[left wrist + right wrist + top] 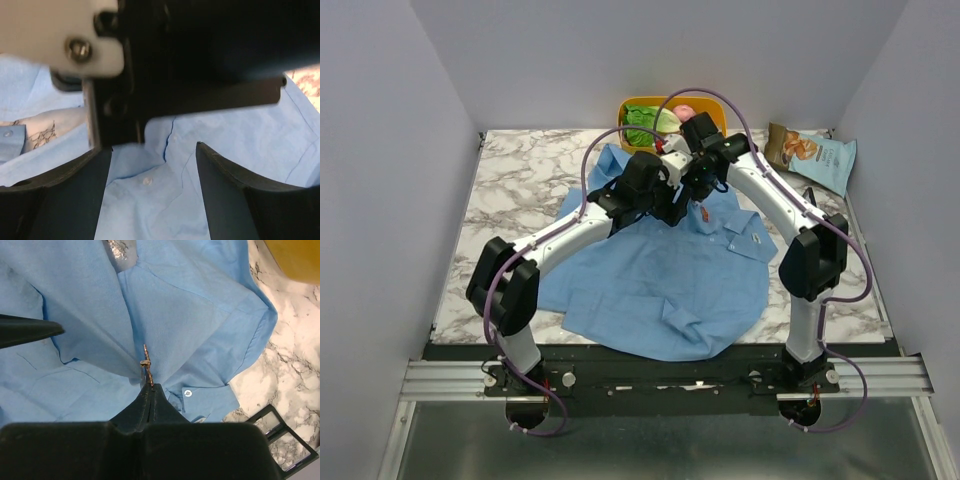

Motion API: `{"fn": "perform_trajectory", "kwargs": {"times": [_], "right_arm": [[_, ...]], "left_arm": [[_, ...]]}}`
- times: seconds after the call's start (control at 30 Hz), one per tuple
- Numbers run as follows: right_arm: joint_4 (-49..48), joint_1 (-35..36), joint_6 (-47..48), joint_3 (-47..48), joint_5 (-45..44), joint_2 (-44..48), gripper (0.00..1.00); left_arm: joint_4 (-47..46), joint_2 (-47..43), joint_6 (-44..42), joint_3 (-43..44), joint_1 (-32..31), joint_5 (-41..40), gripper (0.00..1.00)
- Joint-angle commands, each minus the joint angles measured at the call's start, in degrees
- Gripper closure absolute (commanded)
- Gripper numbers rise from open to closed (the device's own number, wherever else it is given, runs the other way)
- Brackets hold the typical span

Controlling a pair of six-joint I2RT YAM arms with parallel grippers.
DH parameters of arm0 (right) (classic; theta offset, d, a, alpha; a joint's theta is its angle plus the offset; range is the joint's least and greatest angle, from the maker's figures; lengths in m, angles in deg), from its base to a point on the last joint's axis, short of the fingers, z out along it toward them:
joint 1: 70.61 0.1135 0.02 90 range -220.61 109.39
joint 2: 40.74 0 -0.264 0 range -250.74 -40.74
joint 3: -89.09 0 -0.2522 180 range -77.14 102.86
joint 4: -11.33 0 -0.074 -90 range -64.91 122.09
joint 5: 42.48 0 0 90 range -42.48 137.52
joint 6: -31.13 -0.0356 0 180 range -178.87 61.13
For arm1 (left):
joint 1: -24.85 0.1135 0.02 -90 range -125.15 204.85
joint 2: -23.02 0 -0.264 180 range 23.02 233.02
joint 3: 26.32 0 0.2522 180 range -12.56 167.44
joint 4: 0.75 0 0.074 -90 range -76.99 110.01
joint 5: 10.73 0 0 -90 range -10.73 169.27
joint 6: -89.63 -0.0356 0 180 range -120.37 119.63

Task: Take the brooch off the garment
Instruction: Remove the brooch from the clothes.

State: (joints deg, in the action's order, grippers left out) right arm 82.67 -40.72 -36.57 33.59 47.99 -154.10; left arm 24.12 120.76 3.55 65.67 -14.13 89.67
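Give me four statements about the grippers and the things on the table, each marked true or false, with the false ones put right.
1. The right gripper is shut on the brooch. True.
2. The left gripper is shut. False: its jaws stand apart above the shirt.
3. The snack bag lies on the shirt. False: it lies on the table, apart from the shirt.
4. A yellow bin stands at the table's far edge. True.

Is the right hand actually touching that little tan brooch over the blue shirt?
Touching. The right wrist view shows the right hand shut, its tips pinching the lower end of the brooch.
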Motion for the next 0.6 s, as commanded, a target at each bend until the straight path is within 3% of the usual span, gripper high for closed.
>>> {"fn": "perform_trajectory", "kwargs": {"times": [0.0,0.37,0.57], "right_arm": [[2.62,-0.18,-1.12,1.06,0.85,-0.9,0.99],[3.41,-0.36,-1.21,0.45,3.12,-1.69,0.99],[3.85,-2.2,-0.86,0.45,8.22,-1.34,0.99]], "left_arm": [[-2.41,3.6,1.79,2.27,-1.71,-5.47,0.23],[-5.05,6.07,1.7,0.08,-4.44,-12.93,0.23],[-7.68,1.86,1.35,-3.79,-3.91,-13.03,0.23]]}}
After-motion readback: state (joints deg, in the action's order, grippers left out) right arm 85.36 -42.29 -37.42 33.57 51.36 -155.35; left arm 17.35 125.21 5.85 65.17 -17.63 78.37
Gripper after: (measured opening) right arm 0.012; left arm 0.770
